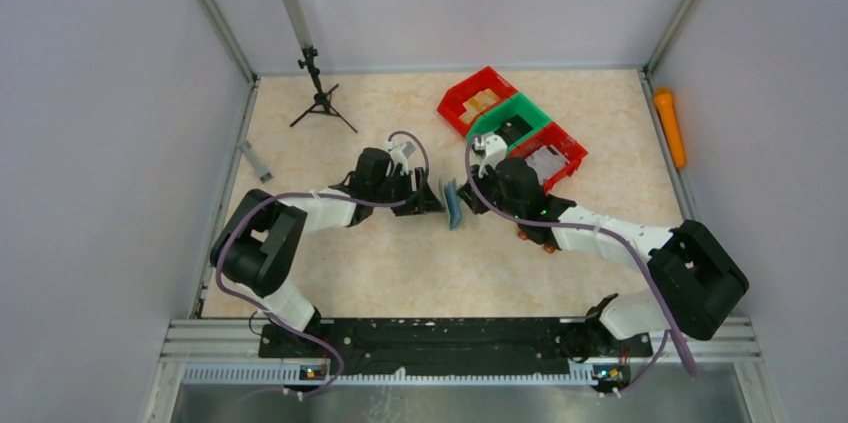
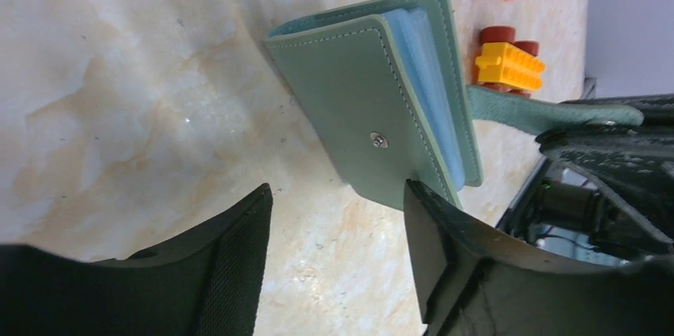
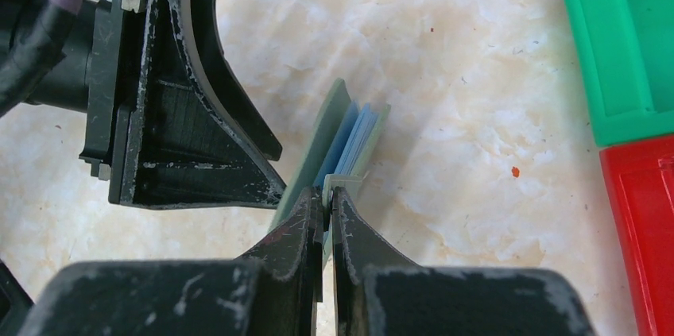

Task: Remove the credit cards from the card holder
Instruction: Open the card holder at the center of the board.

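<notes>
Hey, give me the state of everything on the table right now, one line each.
Card holder: unsnapped, slightly open, blue sleeves showing.
Left end effector: open, at the holder's cover.
Right end effector: shut on the holder's tab.
Green bin: upright, open-topped.

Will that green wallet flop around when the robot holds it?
Probably a bit. The card holder is pinched only by its thin strap in the right end effector, so it may swing or twist. Its stitched front cover looks flat, so it is likely fairly stiff.
</notes>
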Tool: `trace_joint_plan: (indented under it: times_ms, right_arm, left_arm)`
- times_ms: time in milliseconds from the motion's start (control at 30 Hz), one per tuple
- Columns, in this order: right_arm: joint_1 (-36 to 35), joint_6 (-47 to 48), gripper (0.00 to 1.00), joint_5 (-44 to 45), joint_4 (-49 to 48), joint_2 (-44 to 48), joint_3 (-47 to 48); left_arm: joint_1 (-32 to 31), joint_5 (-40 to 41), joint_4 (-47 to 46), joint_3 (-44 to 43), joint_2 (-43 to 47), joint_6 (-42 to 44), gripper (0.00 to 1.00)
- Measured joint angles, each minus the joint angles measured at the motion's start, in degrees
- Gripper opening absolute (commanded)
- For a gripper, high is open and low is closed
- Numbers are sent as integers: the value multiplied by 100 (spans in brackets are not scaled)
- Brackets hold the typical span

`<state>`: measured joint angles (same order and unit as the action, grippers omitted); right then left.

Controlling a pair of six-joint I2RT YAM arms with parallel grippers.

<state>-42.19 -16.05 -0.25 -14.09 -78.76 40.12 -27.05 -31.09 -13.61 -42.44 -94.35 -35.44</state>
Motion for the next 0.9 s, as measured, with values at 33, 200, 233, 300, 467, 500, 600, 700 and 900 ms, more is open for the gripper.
trace_joint_plan:
  times_ms: [33, 200, 233, 300, 467, 500, 600, 700, 900]
  right_arm:
    - [0, 0, 0, 9, 0, 0, 0]
    - [0, 0, 0, 173, 44, 0, 0]
    - [0, 0, 0, 199, 50, 0, 0]
    - [0, 0, 0, 232, 57, 0, 0]
    - [0, 0, 0, 238, 61, -2, 2]
    - [0, 0, 0, 238, 61, -2, 2]
    - [0, 0, 0, 229, 61, -2, 2]
    - [0, 2, 0, 197, 55, -2, 2]
    - [0, 44, 0, 9, 17, -2, 2]
  left_arm:
    - [0, 17, 35, -7, 0, 4, 56]
    - [0, 105, 149, -33, 0, 59, 74]
    - [0, 122, 162, -33, 0, 63, 83]
    - [0, 157, 140, -15, 24, 85, 93]
    - [2, 109, -229, 400, 595, 48, 99]
    - [2, 61, -313, 420, 658, 46, 99]
    - [0, -131, -595, 411, 621, 20, 99]
    - [-9, -264, -658, 356, 415, -17, 99]
    - [-44, -243, -476, 238, 240, 11, 99]
